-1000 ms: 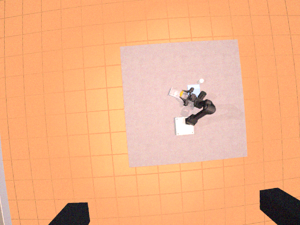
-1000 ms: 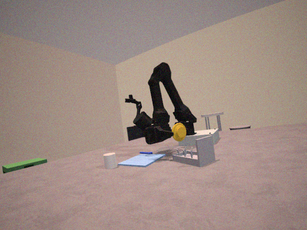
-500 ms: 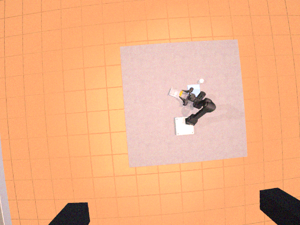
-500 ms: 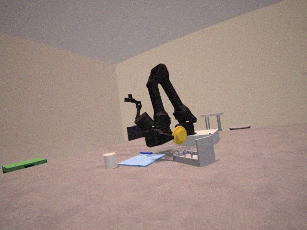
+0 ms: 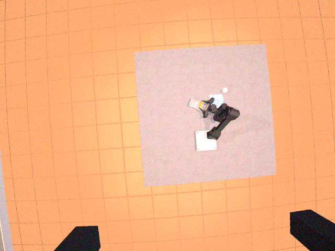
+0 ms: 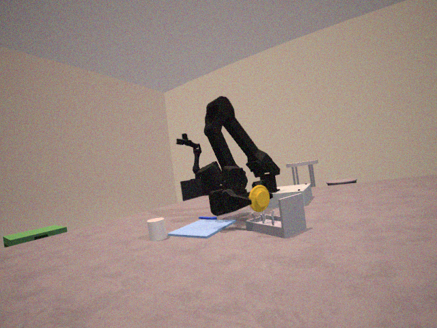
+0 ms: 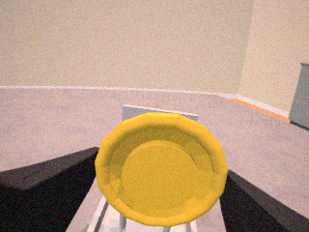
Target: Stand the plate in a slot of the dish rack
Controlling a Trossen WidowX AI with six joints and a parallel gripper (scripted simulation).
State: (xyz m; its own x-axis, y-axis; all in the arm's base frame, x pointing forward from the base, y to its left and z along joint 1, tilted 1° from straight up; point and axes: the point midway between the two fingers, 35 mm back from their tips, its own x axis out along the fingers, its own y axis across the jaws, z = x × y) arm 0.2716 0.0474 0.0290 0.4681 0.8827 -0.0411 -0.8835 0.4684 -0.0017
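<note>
In the nearest view, our end effector (image 5: 201, 104) (image 6: 251, 202) (image 7: 161, 166) clamps the yellow plate (image 5: 200, 104) (image 6: 259, 198) (image 7: 160, 171) by opposite edges, holding it upright above the dish rack (image 5: 192, 103) (image 6: 293, 216) (image 7: 132, 113). Beyond the plate, we see the rack's tall end panel rising from the surface (image 5: 167, 151) (image 6: 169, 282) (image 7: 53, 121), and farthest off, a pale wall (image 7: 121, 43).
</note>
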